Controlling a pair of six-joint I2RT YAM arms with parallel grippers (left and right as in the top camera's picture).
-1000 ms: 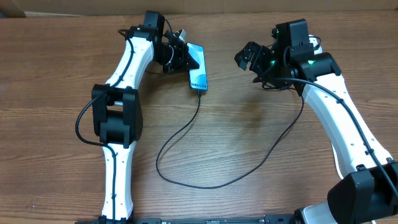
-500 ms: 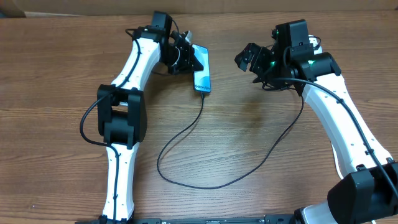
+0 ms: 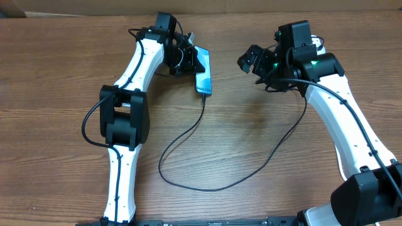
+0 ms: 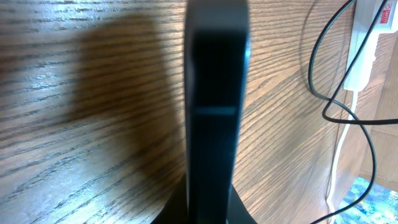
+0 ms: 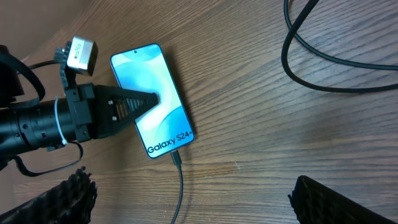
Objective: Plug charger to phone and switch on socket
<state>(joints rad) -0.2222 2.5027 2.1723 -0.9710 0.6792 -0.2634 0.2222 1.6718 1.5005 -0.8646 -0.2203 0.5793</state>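
The phone point(image 5: 155, 93) shows a light blue screen with "Galaxy S24+" at its near short edge. My left gripper point(image 3: 191, 61) is shut on its long left side, one finger point(image 5: 134, 102) lying over the screen. In the left wrist view the phone point(image 4: 216, 93) is a dark bar seen edge-on between the jaws of that left gripper point(image 4: 211, 208). The charger's small black connector point(image 5: 176, 157) sits in the phone's short edge, and its cable point(image 3: 182, 135) loops over the table. My right gripper point(image 3: 253, 61) hangs open to the phone's right, holding nothing. The white socket point(image 4: 365, 43) lies at the top right of the left wrist view.
A thick white cord point(image 4: 339, 155) trails from the socket, crossed by loops of black cable point(image 4: 326, 74). Another black cable point(image 3: 286, 135) runs along the right arm. A patterned blue surface point(image 4: 373, 202) shows at the corner beyond the wooden table point(image 3: 264, 119).
My left gripper has carried the phone a little to the right, swinging its plugged end with the cable. The right arm has not moved.
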